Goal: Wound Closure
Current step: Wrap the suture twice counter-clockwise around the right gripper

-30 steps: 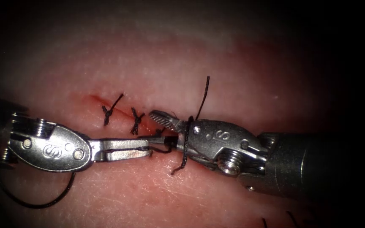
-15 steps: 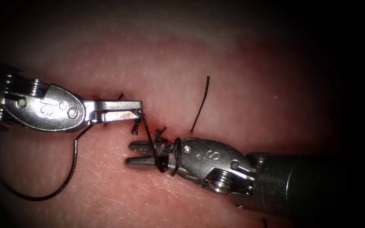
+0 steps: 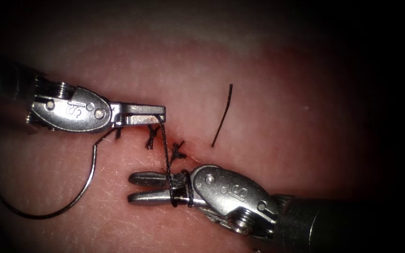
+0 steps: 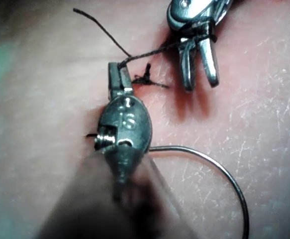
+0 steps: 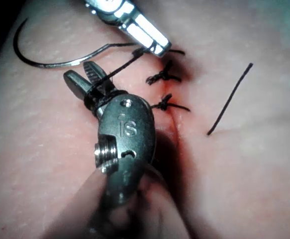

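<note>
My left tool (image 3: 162, 114) sits over the stitched cut (image 3: 183, 152), jaws shut on the black thread (image 3: 165, 145). The thread drops from its tip and winds in two loops (image 3: 182, 188) around my right tool (image 3: 133, 188). The right tool's jaws stand open just below the cut, holding nothing. The curved needle (image 3: 48, 213) lies free on the tissue (image 3: 258, 70) at the lower left, out of the tissue and in neither tool. From the wrists: left tool (image 4: 116, 70), right tool (image 4: 199, 74), needle (image 4: 224, 174); right tool (image 5: 80, 74), loops (image 5: 97, 94), left tool (image 5: 157, 48), needle (image 5: 50, 63).
Three tied stitches (image 3: 152, 137) cross the cut, with red fluid around the rightmost knot (image 3: 178, 151). The short free tail of the thread (image 3: 222, 115) comes out of the tissue to the right of the cut, also in the right wrist view as a thread tail (image 5: 229, 99).
The left tool has risen and shifted right, carrying the thread up. The right tool has dropped down and left, and the thread now runs taut between them with loops around the right jaws.
</note>
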Tool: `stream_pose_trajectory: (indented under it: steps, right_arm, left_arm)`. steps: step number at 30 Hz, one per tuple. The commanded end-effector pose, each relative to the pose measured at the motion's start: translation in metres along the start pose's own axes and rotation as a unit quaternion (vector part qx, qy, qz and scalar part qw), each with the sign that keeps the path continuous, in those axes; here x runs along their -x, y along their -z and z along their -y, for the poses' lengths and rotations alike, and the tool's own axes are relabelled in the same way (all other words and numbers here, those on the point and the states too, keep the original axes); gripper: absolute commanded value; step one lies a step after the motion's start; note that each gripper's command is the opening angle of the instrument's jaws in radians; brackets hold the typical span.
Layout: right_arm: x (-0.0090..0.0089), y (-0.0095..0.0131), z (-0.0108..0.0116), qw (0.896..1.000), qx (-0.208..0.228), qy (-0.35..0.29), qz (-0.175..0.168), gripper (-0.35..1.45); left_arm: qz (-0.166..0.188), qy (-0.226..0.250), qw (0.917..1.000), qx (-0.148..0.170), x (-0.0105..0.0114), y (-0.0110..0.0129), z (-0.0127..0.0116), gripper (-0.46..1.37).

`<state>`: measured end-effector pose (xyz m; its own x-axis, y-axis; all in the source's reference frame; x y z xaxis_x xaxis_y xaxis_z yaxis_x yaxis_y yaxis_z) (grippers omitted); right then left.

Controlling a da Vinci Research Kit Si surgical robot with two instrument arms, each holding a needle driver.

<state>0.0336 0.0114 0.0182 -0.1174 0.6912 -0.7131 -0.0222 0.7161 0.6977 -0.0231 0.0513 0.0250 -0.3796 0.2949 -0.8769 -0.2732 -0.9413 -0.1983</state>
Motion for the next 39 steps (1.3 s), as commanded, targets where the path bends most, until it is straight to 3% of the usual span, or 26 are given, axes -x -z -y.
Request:
stream_pose_trajectory:
  steps: [1, 3, 5, 10, 14, 19, 24, 26, 28, 32, 34, 35, 37, 39]
  right_arm:
    - [0.0001, -0.0001, 0.0002, 1.0, 0.0, -0.002, -0.009, 0.17]
    - [0.0002, 0.0002, 0.0002, 0.999, 0.012, 0.0, -0.045, 0.29]
    - [0.0, 0.0006, 0.0002, 0.998, 0.02, 0.001, -0.062, 0.33]
    - [-0.0011, 0.0017, -0.0002, 0.994, 0.052, -0.001, -0.095, 0.78]
    - [-0.0026, 0.0021, -0.001, 0.988, 0.081, -0.003, -0.128, 0.98]
    - [-0.0042, 0.0028, -0.0027, 0.978, 0.142, -0.009, -0.152, 0.95]
    - [-0.0043, 0.0036, -0.0037, 0.961, 0.218, -0.048, -0.161, 0.84]
    - [-0.0041, 0.004, -0.0037, 0.956, 0.248, -0.055, -0.145, 0.76]
    - [-0.004, 0.0043, -0.0036, 0.953, 0.265, -0.057, -0.136, 0.69]
    - [-0.0035, 0.0046, -0.0034, 0.953, 0.269, -0.059, -0.128, 0.65]
    - [-0.0033, 0.0046, -0.0032, 0.953, 0.269, -0.057, -0.125, 0.66]
    - [-0.0033, 0.0046, -0.0031, 0.953, 0.269, -0.057, -0.125, 0.66]
    - [-0.0032, 0.0045, -0.0029, 0.954, 0.266, -0.057, -0.123, 0.66]
    - [-0.0032, 0.0043, -0.0026, 0.955, 0.264, -0.057, -0.123, 0.66]
  left_arm:
    - [0.0, 0.002, 1.0, 0.005, 0.0001, -0.0001, -0.0001, -0.35]
    - [0.0, 0.003, 1.0, 0.007, 0.001, -0.0004, -0.0005, -0.35]
    - [0.0, 0.004, 1.0, 0.007, 0.0013, -0.0003, -0.0006, -0.35]
    - [-0.001, 0.001, 1.0, 0.008, 0.0017, 0.0001, -0.0013, -0.35]
    - [-0.001, 0.003, 1.0, 0.006, 0.002, -0.0004, -0.0023, -0.35]
    - [-0.001, 0.006, 1.0, 0.001, 0.0022, -0.0012, -0.0034, -0.35]
    - [-0.001, 0.012, 0.9999, -0.002, 0.0019, -0.0013, -0.0044, -0.28]
    - [0.0, 0.018, 0.9998, -0.002, 0.0016, -0.0011, -0.005, 0.05]
    - [0.0, 0.02, 0.9998, -0.002, 0.0015, -0.001, -0.0055, 0.19]
    - [-0.001, 0.026, 0.9997, 0.001, 0.0011, -0.0005, -0.0065, 0.68]
    - [0.002, 0.025, 0.9997, -0.002, 0.0012, 0.0001, -0.0067, 0.76]
    - [0.003, 0.024, 0.9997, -0.002, 0.0012, 0.0003, -0.0067, 0.77]
    - [0.014, 0.023, 0.9995, -0.015, 0.0015, 0.0008, -0.0064, 0.58]
    - [0.022, 0.023, 0.9992, -0.025, 0.0019, 0.0013, -0.0061, 0.19]
